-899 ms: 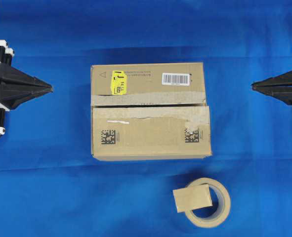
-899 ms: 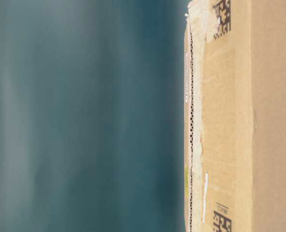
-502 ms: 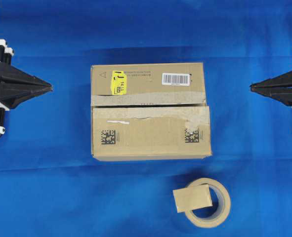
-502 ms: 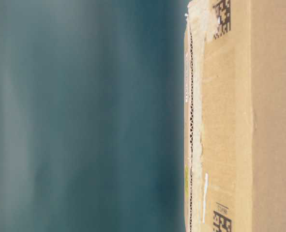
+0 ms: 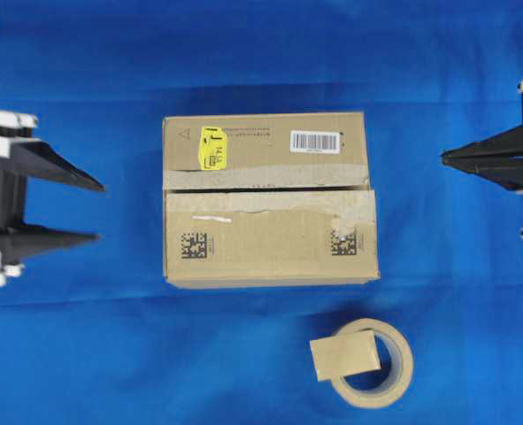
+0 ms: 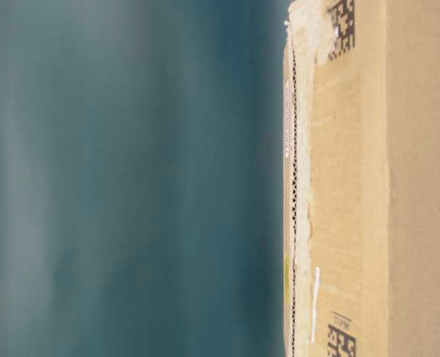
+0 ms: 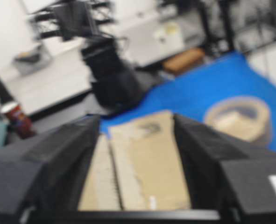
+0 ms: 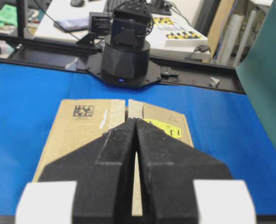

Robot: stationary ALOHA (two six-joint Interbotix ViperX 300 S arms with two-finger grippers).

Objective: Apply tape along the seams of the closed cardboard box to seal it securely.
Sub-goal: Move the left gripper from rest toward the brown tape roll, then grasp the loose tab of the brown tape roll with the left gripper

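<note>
Centrally on the blue cloth (image 5: 84,354) we see the cardboard box (image 5: 270,243), a brown rectangular carton lying flat with its flaps shut. Its far flap carries a yellow sticker (image 5: 211,147) and a white barcode label (image 5: 315,142); its near flap bears two black square codes (image 5: 193,245). The seams (image 5: 261,188) show as a long dark slit between the flaps, edged on both sides by torn pale tape remnants (image 5: 349,211).

Nearer the front edge lies a tan tape roll (image 5: 372,363), and the tape (image 5: 344,357), a small squarish tan piece, rests on the roll's left side.

Our left gripper (image 5: 97,211) sits well left of the box with its jaws spread wide and holding nothing. Our right gripper (image 5: 444,157) sits well right of it, jaws pressed together, empty.
</note>
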